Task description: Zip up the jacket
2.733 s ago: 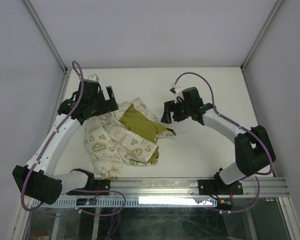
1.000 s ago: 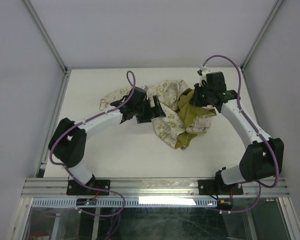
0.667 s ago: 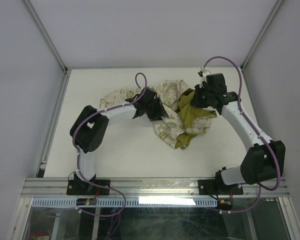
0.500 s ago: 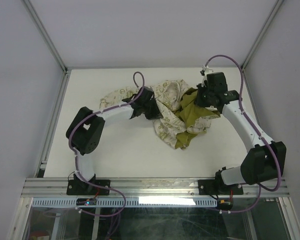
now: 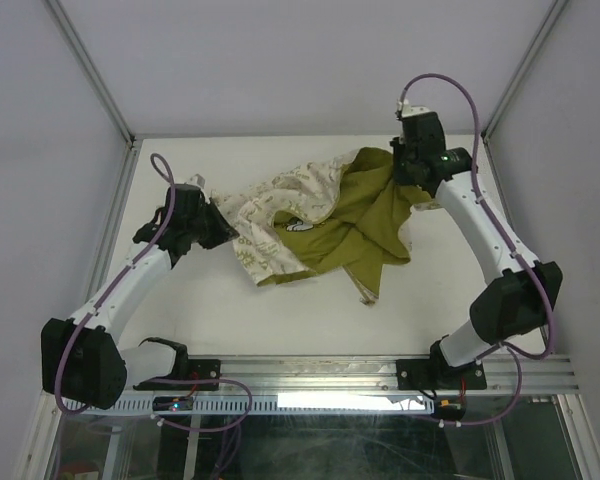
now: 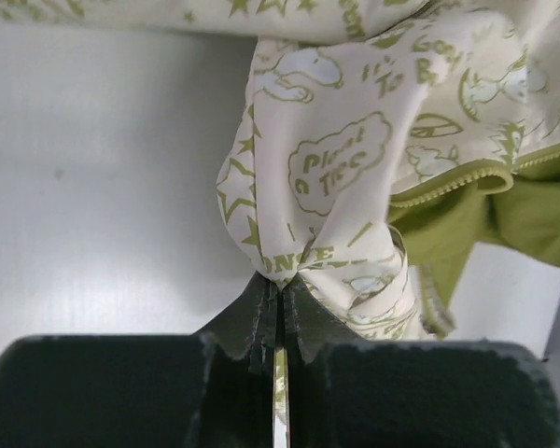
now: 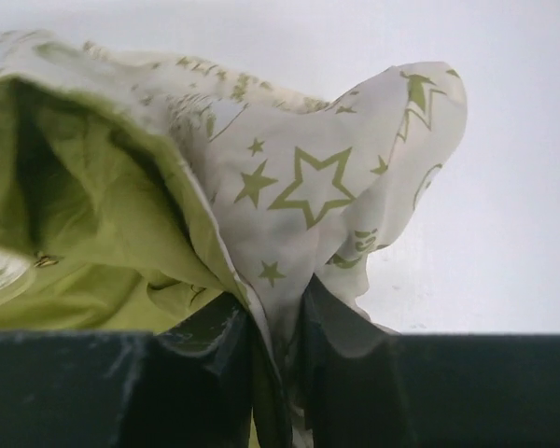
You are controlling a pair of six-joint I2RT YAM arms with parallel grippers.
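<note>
The jacket, cream with olive prints and olive lining, hangs stretched between both arms over the middle of the table, lining side showing toward the right. My left gripper is shut on the jacket's cream left end; in the left wrist view the jacket bunches out of the left gripper, whose jaws are pressed together. My right gripper at the back right pinches a fold of the star-printed jacket; the cloth sits thick in the right gripper. The olive zipper band shows in the left wrist view.
The white table is walled by grey panels with metal posts at the back corners. A metal rail runs along the near edge by the arm bases. The jacket's lower edge rests on the table.
My left gripper has closed on the jacket's left end and pulled it leftward. My right gripper has moved back and up, and the crumpled jacket is now spread out between the arms.
</note>
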